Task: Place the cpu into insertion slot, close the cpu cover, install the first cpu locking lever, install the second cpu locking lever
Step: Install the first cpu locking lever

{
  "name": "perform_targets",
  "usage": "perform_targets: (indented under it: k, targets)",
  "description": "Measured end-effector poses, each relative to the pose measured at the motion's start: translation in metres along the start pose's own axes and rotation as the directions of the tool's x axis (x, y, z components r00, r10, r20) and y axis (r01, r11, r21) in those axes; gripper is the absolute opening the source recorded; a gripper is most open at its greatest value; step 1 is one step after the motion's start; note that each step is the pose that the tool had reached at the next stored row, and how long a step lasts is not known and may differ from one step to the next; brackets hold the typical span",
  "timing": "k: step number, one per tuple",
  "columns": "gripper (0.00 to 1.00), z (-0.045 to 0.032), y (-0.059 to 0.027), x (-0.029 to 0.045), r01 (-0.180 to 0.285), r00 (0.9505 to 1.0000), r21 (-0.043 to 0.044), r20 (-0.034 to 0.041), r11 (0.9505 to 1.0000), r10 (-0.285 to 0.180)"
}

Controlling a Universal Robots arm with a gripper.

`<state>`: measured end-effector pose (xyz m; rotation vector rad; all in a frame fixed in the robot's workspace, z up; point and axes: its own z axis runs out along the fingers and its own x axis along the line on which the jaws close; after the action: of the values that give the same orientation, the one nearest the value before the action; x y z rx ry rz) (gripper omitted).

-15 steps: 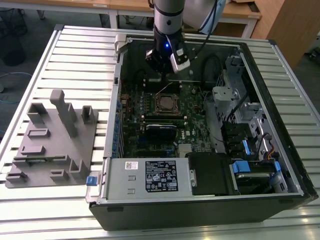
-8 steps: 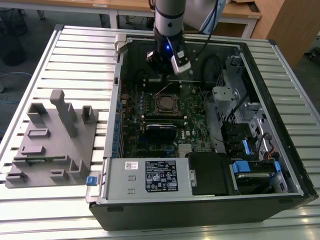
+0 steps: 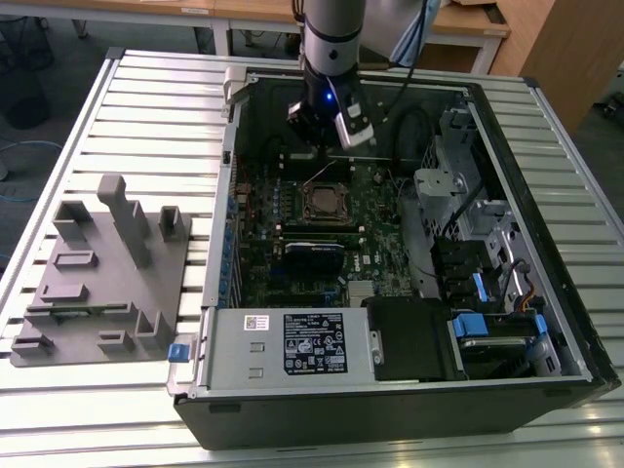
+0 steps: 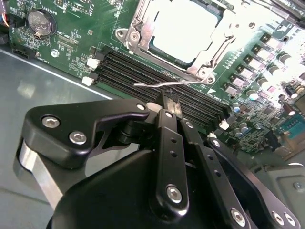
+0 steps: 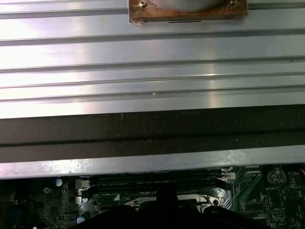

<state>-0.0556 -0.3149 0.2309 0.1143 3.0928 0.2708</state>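
Second wrist view: cpu [image 4: 183,28] sits flat in the slot [image 4: 204,71] with the cover [image 4: 139,23] down over it, so I'd call this the first lever step. Your hand [image 4: 169,102] is clenched, fingertips together, tip right at the lever [image 4: 155,85]. I can't tell whether the wire is pinched or only touched.

Exterior view: hand is at the slot's 12 o'clock, inside the case [image 3: 390,409].

The lever looks unhooked, lying out over the RAM slots [image 4: 143,71]. My take:
- Bear on the wire near its bent end.
- Press down, then slide it sideways under its hook.
- Stay square so it can't spring off.
- Keep clear of the RAM slots.

Materials:
- Lever: thin round steel wire, probably springy and slick.
- Cover: bright stamped plate.
- cpu face: pale matte silver.
- Board [image 4: 71,52]: green, densely populated.
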Motion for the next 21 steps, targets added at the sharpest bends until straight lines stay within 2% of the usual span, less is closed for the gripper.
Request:
perform_targets:
  k: [5, 18, 21]
  targets:
    - [0.1, 0.0019, -0.0021, -0.0012, 0.0, 1.0, -0.0046, -0.0003, 1.0, 0.0]
    - [0.1, 0.0045, -0.0041, -0.0021, 0.0, 1.0, -0.0074, -0.0005, 1.0, 0.0]
    - [0.1, 0.0053, -0.0043, -0.0021, 0.0, 1.0, -0.0108, -0.0006, 0.9999, 0.0]
